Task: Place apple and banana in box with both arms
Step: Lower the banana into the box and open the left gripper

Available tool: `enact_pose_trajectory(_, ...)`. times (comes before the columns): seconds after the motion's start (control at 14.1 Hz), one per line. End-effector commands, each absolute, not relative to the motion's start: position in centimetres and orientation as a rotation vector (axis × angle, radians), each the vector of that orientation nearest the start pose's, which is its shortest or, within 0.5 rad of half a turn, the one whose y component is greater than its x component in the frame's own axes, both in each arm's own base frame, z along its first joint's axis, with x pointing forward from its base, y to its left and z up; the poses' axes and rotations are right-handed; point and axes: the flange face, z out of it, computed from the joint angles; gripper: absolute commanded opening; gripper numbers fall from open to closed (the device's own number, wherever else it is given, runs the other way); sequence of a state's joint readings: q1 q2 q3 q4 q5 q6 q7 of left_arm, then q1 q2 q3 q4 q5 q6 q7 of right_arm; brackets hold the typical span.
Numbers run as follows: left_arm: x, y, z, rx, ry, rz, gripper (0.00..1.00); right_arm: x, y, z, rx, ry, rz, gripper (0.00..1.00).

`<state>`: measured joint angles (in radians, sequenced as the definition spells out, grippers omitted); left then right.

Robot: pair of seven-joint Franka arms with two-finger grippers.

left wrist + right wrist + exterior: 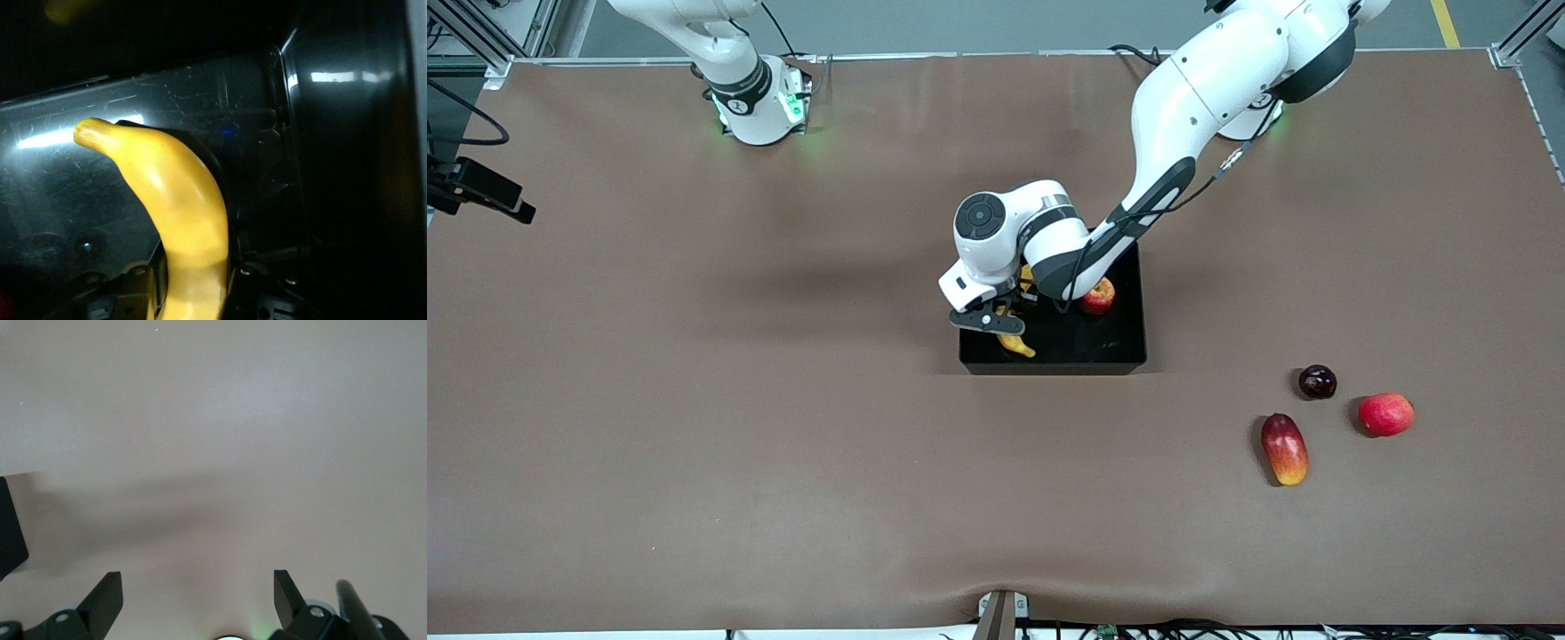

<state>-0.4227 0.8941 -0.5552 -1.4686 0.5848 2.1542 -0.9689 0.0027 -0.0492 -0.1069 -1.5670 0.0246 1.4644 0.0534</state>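
The black box (1049, 364) stands mid-table. The apple (1098, 296) lies inside it, toward the left arm's end. My left gripper (1003, 322) reaches down into the box and is opening around the banana (1017, 344), whose tip hangs low near the box wall nearer the front camera. In the left wrist view the banana (180, 213) sits between the fingers of my left gripper (193, 290), with the glossy box wall (347, 167) close around it. My right gripper (198, 583) is open and empty over bare table; it is at the left edge of the front view.
Three loose fruits lie toward the left arm's end, nearer the front camera than the box: a dark round fruit (1317, 381), a pinkish-red round fruit (1385, 414) and an oblong red-and-yellow fruit (1284, 449). A brown cloth covers the table (694, 400).
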Motion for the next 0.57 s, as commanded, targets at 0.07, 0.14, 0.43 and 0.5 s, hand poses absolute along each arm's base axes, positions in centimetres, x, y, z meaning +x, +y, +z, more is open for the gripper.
enact_pose_trajectory(0.07,49.0,-52.8,22.2,-3.084,0.229,-0.085,1.0,52.1,-5.8,64.4,-3.088,0.242,0.091,1.0)
enact_pose_trajectory(0.14,50.2,-51.9,23.8,-3.091,0.2,-0.117,1.0,52.1,-5.8,64.4,-3.087,0.244,0.088,1.0)
enact_pose_trajectory(0.43,53.0,-48.7,32.3,-3.064,0.104,-0.224,1.0,52.1,-6.1,64.4,-3.081,0.252,0.09,1.0)
enact_pose_trajectory(0.5,54.0,-47.2,35.2,-3.065,0.057,-0.25,1.0,52.1,-6.1,64.4,-3.081,0.252,0.09,1.0)
